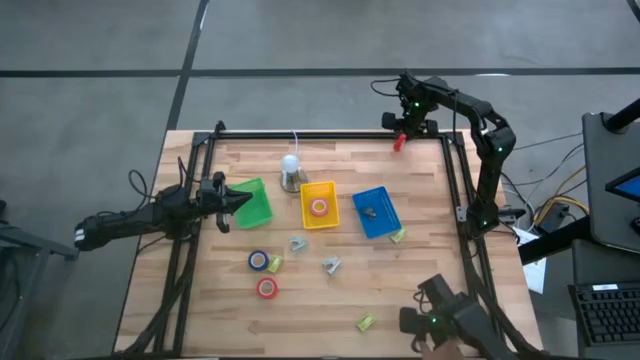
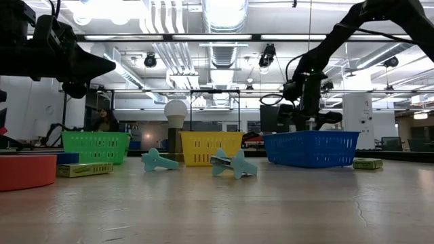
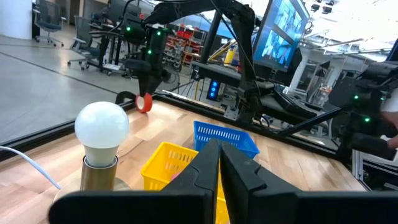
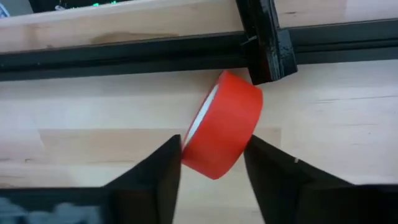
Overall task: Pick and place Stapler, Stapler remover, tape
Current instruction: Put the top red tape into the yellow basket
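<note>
From down at worktop (image 2: 271,210) level, three baskets stand in a row: a green basket (image 2: 95,146), a yellow basket (image 2: 202,148) and a blue basket (image 2: 311,148). A white bulb (image 2: 175,110) rises between the green and yellow ones. Two pale teal staple removers (image 2: 160,160) (image 2: 234,163) lie in front. A red tape roll (image 2: 26,171) sits close at the near left edge, a yellow-green stapler (image 2: 85,169) beside it, another stapler (image 2: 367,163) far right. Dark arms hang overhead on both sides

Three small plastic mesh baskets: one green (image 1: 254,203), one yellow (image 1: 318,190) and one blue (image 1: 384,222). Four ring-shaped tape rolls: a blue one with a yellowish core (image 1: 258,260), a red one lying flat (image 1: 266,288), an orange one inside the yellow basket (image 1: 319,207), and a red one between the right gripper's (image 4: 212,163) fingers (image 4: 221,128). Two pale teal staple removers (image 1: 297,243) (image 1: 331,265), three small yellow-green boxes (image 1: 275,264) (image 1: 397,235) (image 1: 365,322), and one white bulb lamp (image 1: 291,166).
</note>
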`<action>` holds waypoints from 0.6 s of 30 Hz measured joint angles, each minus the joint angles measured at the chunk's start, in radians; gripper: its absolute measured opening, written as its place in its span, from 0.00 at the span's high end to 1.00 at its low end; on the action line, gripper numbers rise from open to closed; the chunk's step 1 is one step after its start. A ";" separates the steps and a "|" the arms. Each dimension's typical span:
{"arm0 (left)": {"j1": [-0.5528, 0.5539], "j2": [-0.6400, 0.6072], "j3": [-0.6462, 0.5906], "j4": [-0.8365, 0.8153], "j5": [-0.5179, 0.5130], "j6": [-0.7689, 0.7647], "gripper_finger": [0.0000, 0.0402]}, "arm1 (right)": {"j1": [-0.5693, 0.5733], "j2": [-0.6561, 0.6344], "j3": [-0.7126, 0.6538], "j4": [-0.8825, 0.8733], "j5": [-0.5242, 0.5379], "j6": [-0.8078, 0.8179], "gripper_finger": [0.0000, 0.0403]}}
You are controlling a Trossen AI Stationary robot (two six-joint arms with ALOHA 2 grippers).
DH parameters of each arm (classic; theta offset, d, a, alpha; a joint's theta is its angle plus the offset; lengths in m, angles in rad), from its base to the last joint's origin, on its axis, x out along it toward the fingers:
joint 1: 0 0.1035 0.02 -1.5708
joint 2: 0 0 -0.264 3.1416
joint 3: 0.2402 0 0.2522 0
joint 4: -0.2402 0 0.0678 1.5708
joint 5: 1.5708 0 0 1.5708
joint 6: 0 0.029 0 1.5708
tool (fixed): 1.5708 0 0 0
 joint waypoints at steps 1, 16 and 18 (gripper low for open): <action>0.000 0.000 0.000 0.000 0.000 0.000 0.95 | 0.000 -0.001 0.000 -0.002 0.000 -0.009 0.65; 0.000 0.000 0.000 0.000 0.000 0.000 0.95 | 0.064 -0.117 -0.002 -0.056 -0.125 -0.153 0.76; 0.000 0.000 0.000 0.000 0.000 0.000 0.95 | 0.106 -0.148 -0.002 -0.064 -0.144 -0.151 0.76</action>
